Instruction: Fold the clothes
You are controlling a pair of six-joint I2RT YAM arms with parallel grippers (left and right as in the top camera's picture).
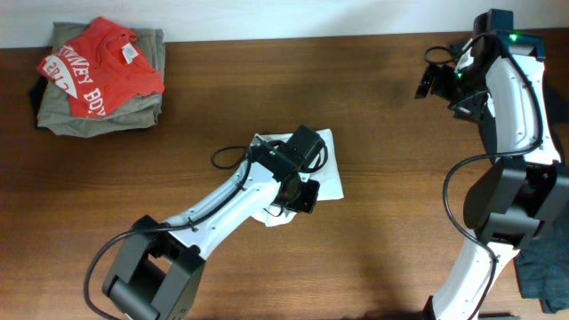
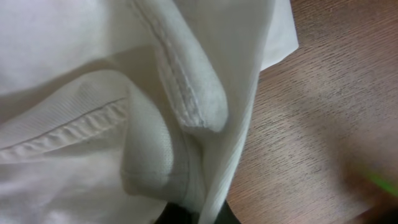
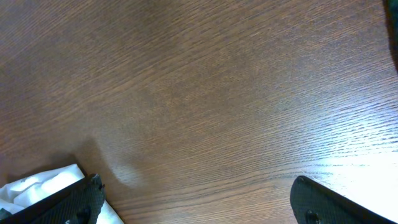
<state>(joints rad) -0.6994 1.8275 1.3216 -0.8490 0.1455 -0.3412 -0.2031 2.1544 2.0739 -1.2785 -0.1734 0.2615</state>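
Overhead first, the reviewer asks: where is the T-shirt point(image 1: 331, 182)?

Me: Mid-surface point(image 1: 400, 222), bunched into a rough square. I have my left claw point(image 1: 300, 197) down over it. I hold my right claw point(image 1: 433, 84) well apart at the far right, above bare wood.

Reviewer: Claw states?

Me: Left: closed on the cloth. The left wrist view shows cloth and bare wood, with the fingertips at the bottom edge. Right: spread wide, with nothing between the fingers point(image 3: 74, 199).

Reviewer: Risks?

Me: Judgement only.
- A pinch may catch one layer rather than the whole bundle, so the fold peels open on lifting.
- A rolled hem could slip out of the grip.
- Dragging would slide the whole bundle across the smooth wood and skew its edges.
- With one claw working, the far corner is unpinned and may trail.

Reviewer: Material?

Me: Thin white knit, finely ribbed, limp. The stitched hems point(image 2: 186, 81) curl into soft tubes, and the layers overlap loosely. The surface is matte brown wood grain.
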